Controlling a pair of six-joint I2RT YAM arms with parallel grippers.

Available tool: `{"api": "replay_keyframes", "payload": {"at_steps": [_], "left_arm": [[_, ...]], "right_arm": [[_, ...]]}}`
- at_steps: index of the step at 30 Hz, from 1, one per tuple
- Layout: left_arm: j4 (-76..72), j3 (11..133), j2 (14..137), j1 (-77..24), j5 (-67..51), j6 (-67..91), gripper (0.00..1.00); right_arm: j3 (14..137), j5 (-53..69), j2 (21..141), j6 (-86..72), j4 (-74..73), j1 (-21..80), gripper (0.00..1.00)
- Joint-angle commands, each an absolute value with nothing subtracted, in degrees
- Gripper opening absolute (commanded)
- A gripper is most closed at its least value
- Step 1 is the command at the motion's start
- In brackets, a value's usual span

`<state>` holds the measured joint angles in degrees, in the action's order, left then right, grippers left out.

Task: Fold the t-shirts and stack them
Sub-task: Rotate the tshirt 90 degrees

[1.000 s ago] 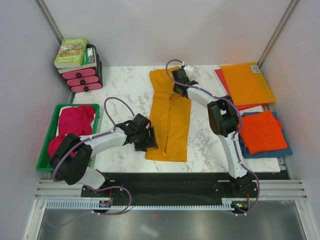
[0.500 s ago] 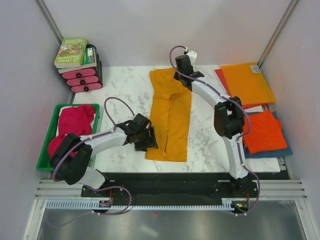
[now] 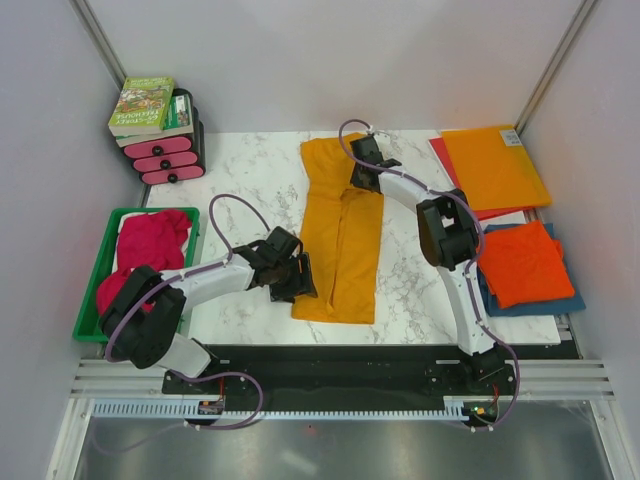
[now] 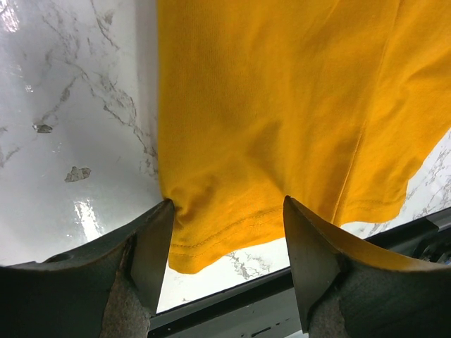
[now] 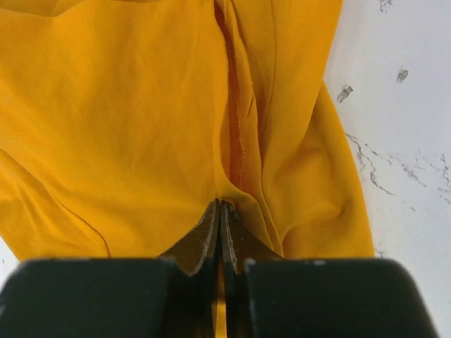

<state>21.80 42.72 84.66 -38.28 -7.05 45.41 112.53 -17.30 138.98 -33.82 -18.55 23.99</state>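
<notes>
A golden-orange t-shirt [image 3: 340,230] lies folded into a long strip down the middle of the marble table [image 3: 250,180]. My left gripper [image 3: 300,283] is open at the shirt's near-left corner. In the left wrist view its fingers straddle the hem [image 4: 227,204] without closing on it. My right gripper [image 3: 362,180] rests on the far part of the shirt. The right wrist view shows its jaws shut [image 5: 220,204], pinching a fold of the cloth [image 5: 141,120] beside the centre seam. A red-orange t-shirt [image 3: 522,262] lies folded on a blue one [image 3: 545,303] at the right.
Magenta-pink shirts [image 3: 150,240] fill a green tray [image 3: 100,270] at the left edge. Stiff orange [image 3: 492,165] and red [image 3: 445,155] sheets lie at the far right. Books on pink drawers [image 3: 160,150] stand at the far left. A black rail [image 4: 246,310] borders the near table edge.
The right gripper shifted toward the far end of the shirt, then came back nearer onto it. The left arm has not moved.
</notes>
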Motion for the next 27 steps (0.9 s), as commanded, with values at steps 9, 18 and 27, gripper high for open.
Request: {"api": "replay_keyframes", "payload": {"at_steps": [9,18,27], "left_arm": [[21.18,41.75,75.69,-38.58,-2.39,45.7,0.78],[23.55,41.49,69.78,-38.58,-0.17,44.47,0.75],[23.47,45.52,78.74,-38.58,0.71,43.5,0.67]], "right_arm": [[102.92,-14.94,121.83,-33.57,-7.73,23.82,0.44],[97.49,-17.76,108.65,-31.9,-20.91,28.03,0.58],[64.26,-21.97,92.81,-40.51,-19.95,34.98,0.0]]}}
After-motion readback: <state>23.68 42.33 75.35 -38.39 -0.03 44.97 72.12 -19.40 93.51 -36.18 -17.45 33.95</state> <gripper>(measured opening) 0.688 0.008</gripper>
